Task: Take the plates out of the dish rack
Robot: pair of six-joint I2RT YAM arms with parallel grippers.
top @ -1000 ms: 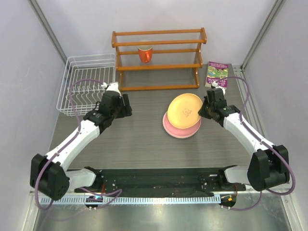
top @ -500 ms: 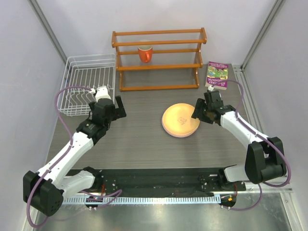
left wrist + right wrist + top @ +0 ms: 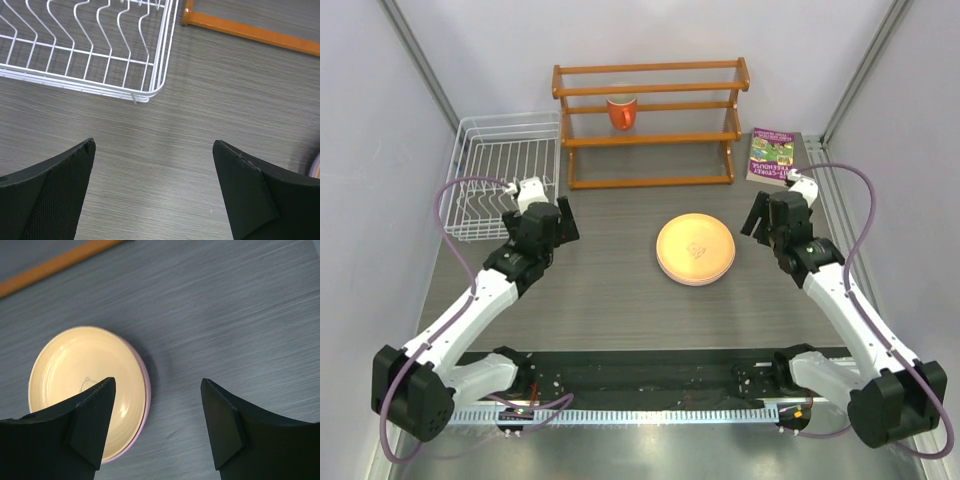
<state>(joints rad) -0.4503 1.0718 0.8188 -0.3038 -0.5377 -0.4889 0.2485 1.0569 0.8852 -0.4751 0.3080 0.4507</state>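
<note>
An orange-tan plate (image 3: 696, 247) lies flat on top of a pink plate (image 3: 672, 273) at the middle of the table. In the right wrist view the orange-tan plate (image 3: 75, 380) shows only a thin pinkish rim (image 3: 146, 395) under it. My right gripper (image 3: 756, 222) (image 3: 157, 382) hangs open just right of the stack, holding nothing. The white wire dish rack (image 3: 505, 175) (image 3: 100, 55) stands at the back left, and no plate shows in it. My left gripper (image 3: 566, 222) (image 3: 153, 145) is wide open over bare table, just in front of the rack's near right corner.
An orange-brown wooden shelf rack (image 3: 650, 140) stands along the back with an orange-red mug (image 3: 622, 112) on it. A booklet (image 3: 772, 155) lies at the back right. The shelf's base rail (image 3: 250, 32) runs right of the dish rack.
The right gripper has let go of the orange-tan plate, which now lies flat on the pink one, and has drawn back to the right. The left gripper has opened wider and shifted slightly left.
</note>
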